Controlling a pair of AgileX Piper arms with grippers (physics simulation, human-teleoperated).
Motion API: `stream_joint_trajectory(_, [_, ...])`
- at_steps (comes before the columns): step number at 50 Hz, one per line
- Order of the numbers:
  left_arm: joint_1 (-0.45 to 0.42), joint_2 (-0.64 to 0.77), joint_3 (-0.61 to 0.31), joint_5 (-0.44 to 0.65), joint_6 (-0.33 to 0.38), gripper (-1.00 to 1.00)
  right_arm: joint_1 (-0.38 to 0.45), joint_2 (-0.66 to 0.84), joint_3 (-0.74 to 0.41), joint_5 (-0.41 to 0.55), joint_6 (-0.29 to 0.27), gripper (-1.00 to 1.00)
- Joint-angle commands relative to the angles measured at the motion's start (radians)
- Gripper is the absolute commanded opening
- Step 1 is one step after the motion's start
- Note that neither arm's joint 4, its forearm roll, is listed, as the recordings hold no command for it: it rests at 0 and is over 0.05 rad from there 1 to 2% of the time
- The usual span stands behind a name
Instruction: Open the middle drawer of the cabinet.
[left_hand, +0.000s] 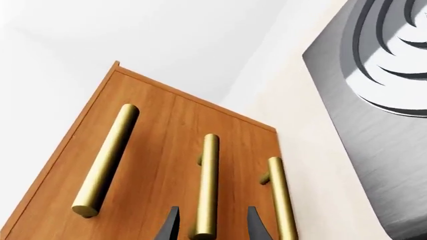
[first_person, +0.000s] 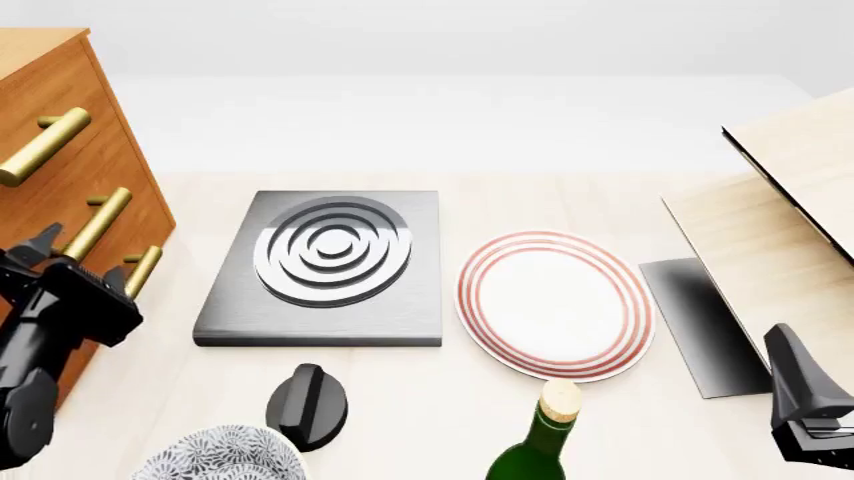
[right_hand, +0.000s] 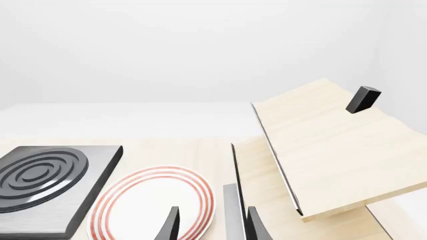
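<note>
the cabinet (first_person: 60, 150) stands at the worktop's (first_person: 441, 400) nine o'clock edge in the front view. the middle drawer (left_hand: 175, 165) is shut. the left tool (left_hand: 209, 225) is spread, its fingers either side of the middle handle (left_hand: 207, 185) without touching it. the right tool (right_hand: 212, 225) hangs spread to the right of the striped plate (first_person: 554, 305) at five o'clock.

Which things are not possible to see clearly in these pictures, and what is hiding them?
- Left gripper contact with the middle drawer handle: fingertips flank the bar in the left wrist view, cut by the picture edge; touching unclear.
- Cabinet lower part: front view, hidden by the left arm and cut by the edge.
- Green bottle: front view, body cut by the bottom edge.
- Right gripper: mostly cut off.
</note>
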Motion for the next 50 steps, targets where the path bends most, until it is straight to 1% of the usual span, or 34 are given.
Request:
stream_joint_trajectory(1, [0.010,0.019,-0.020,0.000,-0.014,1.00,0.004,0.000,0.001,-0.002,-0.001,1.00])
stream_joint_trajectory(18, [0.047,0.039,-0.019,0.000,-0.016,1.00,0.003,0.000,0.001,-0.002,-0.001,1.00])
stream_joint_trajectory(26, [0.047,0.034,-0.012,0.000,-0.017,1.00,0.003,0.000,0.001,-0.002,-0.001,1.00])
stream_joint_trajectory(27, [0.046,0.032,-0.011,0.000,-0.017,-1.00,0.004,0.000,0.001,-0.002,-0.001,1.00])
stream_joint_trajectory(40, [0.026,0.027,-0.003,0.000,-0.018,-1.00,0.003,0.000,0.001,-0.002,-0.002,1.00])
stream_joint_trajectory(50, [-0.010,0.011,0.012,0.000,0.020,-1.00,0.004,0.000,0.001,-0.002,-0.001,1.00])
